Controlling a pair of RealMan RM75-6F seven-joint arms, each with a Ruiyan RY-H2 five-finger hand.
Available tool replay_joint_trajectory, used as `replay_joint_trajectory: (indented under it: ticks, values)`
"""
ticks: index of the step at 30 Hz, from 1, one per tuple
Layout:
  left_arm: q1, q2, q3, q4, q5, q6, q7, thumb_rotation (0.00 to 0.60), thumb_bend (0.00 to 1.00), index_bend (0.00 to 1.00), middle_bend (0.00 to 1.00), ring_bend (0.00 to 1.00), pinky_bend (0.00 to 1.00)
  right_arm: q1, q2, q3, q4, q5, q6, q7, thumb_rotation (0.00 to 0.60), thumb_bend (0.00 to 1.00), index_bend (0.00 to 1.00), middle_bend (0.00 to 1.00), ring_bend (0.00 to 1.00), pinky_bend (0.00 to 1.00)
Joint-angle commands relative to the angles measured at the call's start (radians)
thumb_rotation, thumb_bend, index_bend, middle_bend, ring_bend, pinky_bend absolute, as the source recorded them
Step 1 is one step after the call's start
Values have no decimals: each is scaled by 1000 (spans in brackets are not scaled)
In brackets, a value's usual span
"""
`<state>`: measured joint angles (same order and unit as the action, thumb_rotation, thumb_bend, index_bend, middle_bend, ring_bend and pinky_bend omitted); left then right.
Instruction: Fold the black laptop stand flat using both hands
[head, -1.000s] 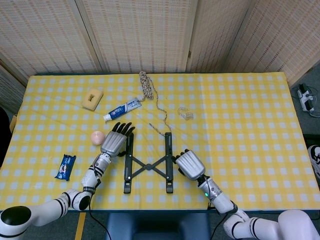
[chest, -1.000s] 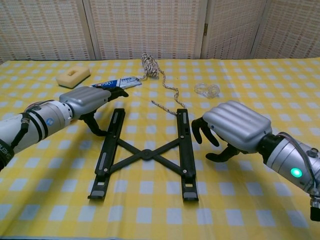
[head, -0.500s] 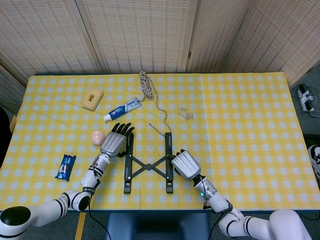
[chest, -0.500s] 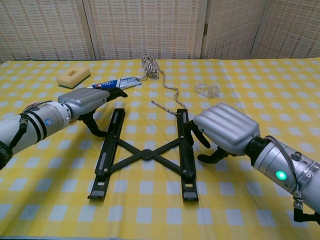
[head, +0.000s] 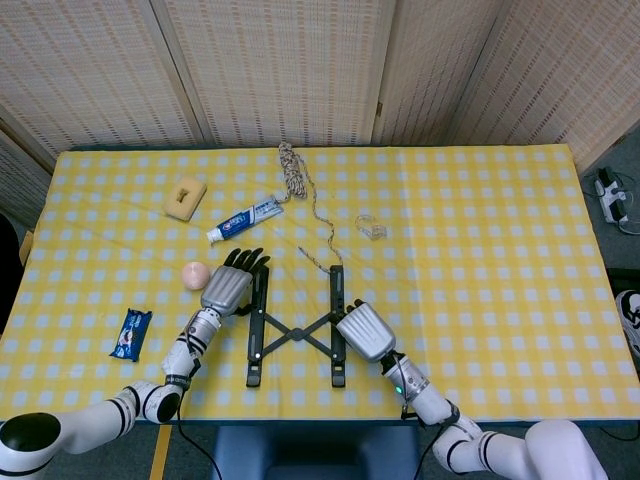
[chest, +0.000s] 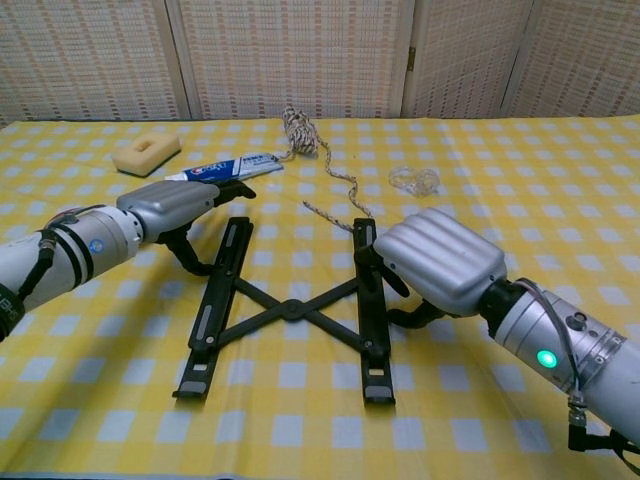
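1. The black laptop stand lies opened out near the front edge of my desk, about midway along it: two long bars joined by a crossed brace.
2. My right robot hand has its curled fingers against the outer side of the right bar; whether they truly clasp it I cannot tell.
3. My left robot hand lies stretched along the outer side of the left bar, fingers fairly straight and gripping nothing, thumb hooked down beside the bar.
4. To do this well I judge both palms should press inward together and evenly, low against the bars, so the brace scissors shut instead of the whole stand sliding sideways.
5. Farther back, the toothpaste tube sits clear of the stand, but the rope reaches the far end of its right bar.
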<state>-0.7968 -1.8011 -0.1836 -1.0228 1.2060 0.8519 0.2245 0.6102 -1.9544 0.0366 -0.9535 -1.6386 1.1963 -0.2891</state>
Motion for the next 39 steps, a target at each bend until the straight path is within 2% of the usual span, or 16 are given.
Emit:
replay_joint_trajectory:
  ticks: [1, 15, 39]
  values:
    - [1, 1, 1, 0, 0, -1, -3, 600, 244, 0, 0, 0, 0, 0, 0, -3, 8, 1, -3, 2, 600, 268, 550, 718, 680, 612]
    - [3, -2, 5, -4, -3, -9, -25, 600, 243, 0, 0, 0, 0, 12, -56, -10, 76, -20, 20, 23, 600, 268, 550, 718, 679, 612]
    - [-2, -3, 2, -70, -12, -10, -27, 600, 243, 0, 0, 0, 0, 42, -112, 12, 106, -19, 33, 22, 600, 269, 550, 718, 678, 612]
